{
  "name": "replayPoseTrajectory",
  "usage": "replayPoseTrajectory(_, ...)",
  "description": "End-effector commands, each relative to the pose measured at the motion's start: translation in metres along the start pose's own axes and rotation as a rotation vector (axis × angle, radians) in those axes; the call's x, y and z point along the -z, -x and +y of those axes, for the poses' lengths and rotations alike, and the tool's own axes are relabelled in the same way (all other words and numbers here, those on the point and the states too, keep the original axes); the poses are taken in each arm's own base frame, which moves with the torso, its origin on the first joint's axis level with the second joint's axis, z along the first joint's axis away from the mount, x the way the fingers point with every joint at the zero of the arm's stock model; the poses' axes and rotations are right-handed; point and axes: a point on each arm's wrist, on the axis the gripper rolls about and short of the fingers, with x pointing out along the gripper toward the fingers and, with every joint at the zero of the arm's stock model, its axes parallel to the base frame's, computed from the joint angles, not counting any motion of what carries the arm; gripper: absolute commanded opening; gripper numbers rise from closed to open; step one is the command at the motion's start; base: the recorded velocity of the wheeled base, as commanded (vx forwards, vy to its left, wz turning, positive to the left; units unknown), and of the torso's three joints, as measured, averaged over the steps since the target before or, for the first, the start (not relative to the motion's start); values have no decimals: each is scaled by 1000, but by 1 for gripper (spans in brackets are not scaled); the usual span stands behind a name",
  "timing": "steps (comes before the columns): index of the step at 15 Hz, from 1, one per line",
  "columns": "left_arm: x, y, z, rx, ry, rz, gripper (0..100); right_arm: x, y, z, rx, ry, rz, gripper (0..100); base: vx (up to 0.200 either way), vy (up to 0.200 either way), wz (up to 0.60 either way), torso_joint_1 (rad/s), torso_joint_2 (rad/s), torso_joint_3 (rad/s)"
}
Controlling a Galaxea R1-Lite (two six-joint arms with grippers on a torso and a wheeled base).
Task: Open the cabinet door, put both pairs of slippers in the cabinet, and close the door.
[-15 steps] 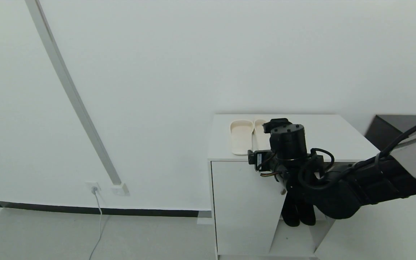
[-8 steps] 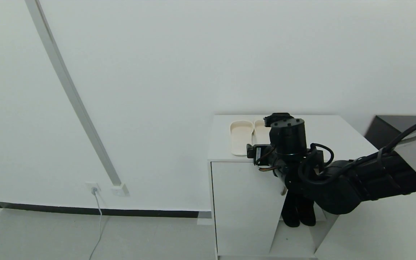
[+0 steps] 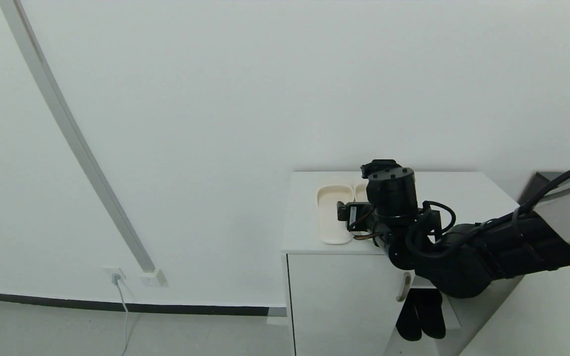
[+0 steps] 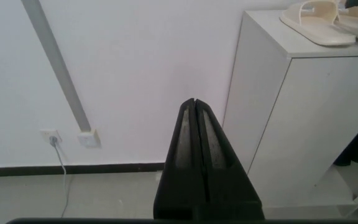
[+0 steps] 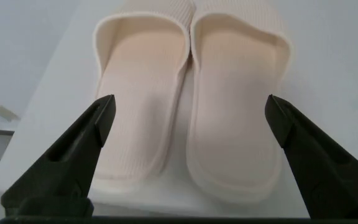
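1. Closest in is the left gripper (image 4: 193,109). Its fingers are pressed flat together with nothing between them. It hangs low and well apart from the cabinet (image 4: 291,124), pointing at the wall next to it.
2. The right gripper (image 5: 190,106) is up over the cabinet top (image 3: 453,193), near the front edge. Its fingers are spread wide and holding nothing. One fingertip (image 5: 104,109) is off the outer side of one slipper and the other is off the outer side of its mate. I can't tell whether either one is touching.
3. The cream slippers (image 5: 229,99) lie flat on the cabinet top, on the robot's left part of it. They're side by side with inner edges touching, and one end of each is near the front edge.
4. Below that, the cabinet's left front panel (image 3: 339,301) is closed, with a pale handle (image 3: 403,287) on its right edge. The right half is open, and the black slippers (image 3: 421,316) sit inside it, next to each other.
5. Farthest back is the white wall (image 3: 215,99). A grey strip (image 3: 67,133) runs slantwise down it to a small box. Just beside the box there's a socket (image 3: 114,274) with a cable (image 3: 125,316) hanging to the floor.
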Motion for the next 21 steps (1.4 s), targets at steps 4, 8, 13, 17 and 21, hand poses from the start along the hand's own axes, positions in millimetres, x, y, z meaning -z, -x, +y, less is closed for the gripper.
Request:
replayPoseTrajectory(4,0,0,0,0,1,2,0,17,-13,4,0,18,10,100,0,0,0,0,0,0)
replayPoseTrajectory(8,0,0,0,0,2,2,0,19,-33,1,22,26,2,100,0,0,0,0,0,0)
replayPoseTrajectory(13,0,0,0,-1,5,2,0,19,-56,2,32,31,-14,100,0,0,0,0,0,0)
replayPoseTrajectory(17,0,0,0,-1,5,0,0,22,-77,1,50,43,-27,100,0,0,0,0,0,0)
replayPoseTrajectory(21,0,0,0,-1,5,0,0,18,-88,3,54,29,-52,100,0,0,0,0,0,0)
